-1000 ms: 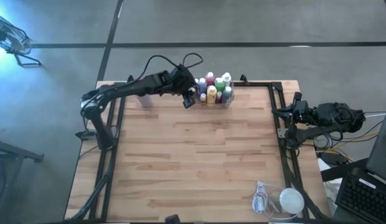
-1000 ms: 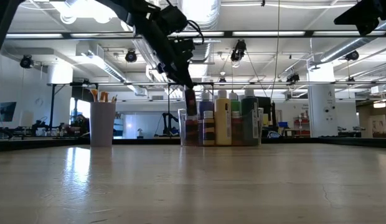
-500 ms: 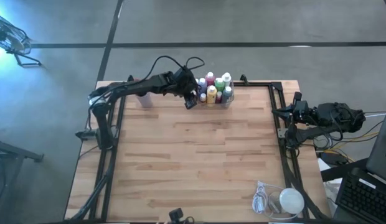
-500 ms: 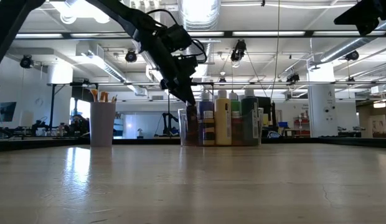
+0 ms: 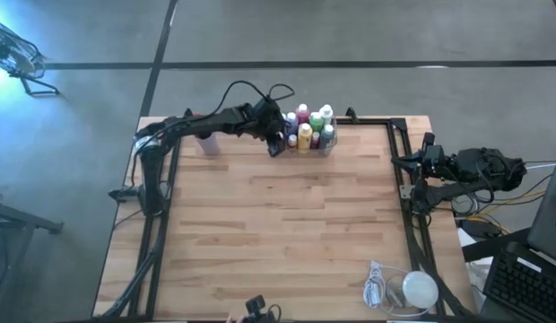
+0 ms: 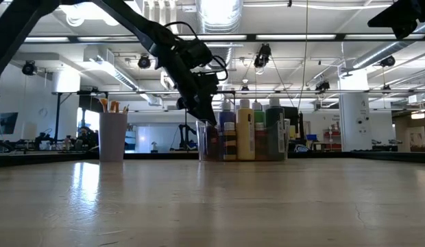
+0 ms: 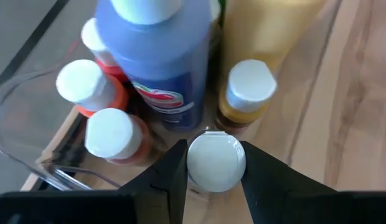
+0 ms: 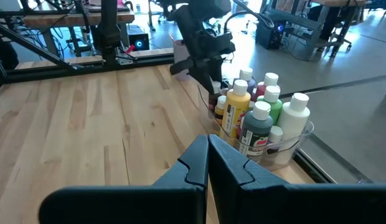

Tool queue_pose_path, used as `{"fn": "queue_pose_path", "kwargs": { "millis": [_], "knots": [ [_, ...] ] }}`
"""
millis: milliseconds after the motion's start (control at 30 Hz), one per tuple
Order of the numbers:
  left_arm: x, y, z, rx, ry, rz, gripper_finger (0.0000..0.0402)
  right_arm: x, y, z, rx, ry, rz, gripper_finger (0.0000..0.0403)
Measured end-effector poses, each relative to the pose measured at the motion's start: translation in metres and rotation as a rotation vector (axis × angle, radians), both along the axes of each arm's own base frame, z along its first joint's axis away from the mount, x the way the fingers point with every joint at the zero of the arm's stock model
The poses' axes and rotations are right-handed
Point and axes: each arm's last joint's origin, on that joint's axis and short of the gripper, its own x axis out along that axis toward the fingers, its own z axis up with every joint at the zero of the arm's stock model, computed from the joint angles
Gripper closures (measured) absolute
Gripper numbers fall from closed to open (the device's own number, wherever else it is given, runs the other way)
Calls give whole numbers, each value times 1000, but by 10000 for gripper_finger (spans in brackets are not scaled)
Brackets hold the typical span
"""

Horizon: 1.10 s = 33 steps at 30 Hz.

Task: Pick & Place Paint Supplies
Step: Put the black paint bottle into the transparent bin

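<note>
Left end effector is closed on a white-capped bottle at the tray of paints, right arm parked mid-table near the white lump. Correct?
Not quite. The high view shows the right end effector parked over the table's right edge, not mid-table. The left end effector does grip a white-capped bottle at the tray.

This is a robotics lab or large workshop hall, with a butcher-block wooden desk [image 5: 287, 233] set in a black metal frame on a bare grey concrete floor [image 5: 368, 36]. Beyond the desk, the level view shows an open industrial ceiling with exposed ducts [image 6: 120, 72], hanging lights and pillars. Behind it stand other workbenches [image 8: 68, 18] and equipment.
</note>
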Motion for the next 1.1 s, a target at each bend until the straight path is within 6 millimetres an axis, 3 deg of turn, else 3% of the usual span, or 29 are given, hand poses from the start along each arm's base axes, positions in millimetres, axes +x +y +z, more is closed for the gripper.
{"fn": "queue_pose_path", "kwargs": {
  "millis": [600, 1100],
  "knots": [
    [2, 12, -17, -56, -1, 6, 272, 0, 0, 0, 0, 0, 0, 394],
    [2, 12, -17, -3, 25, -53, 220, 0, 0, 0, 0, 0, 0, 394]
  ]
}}
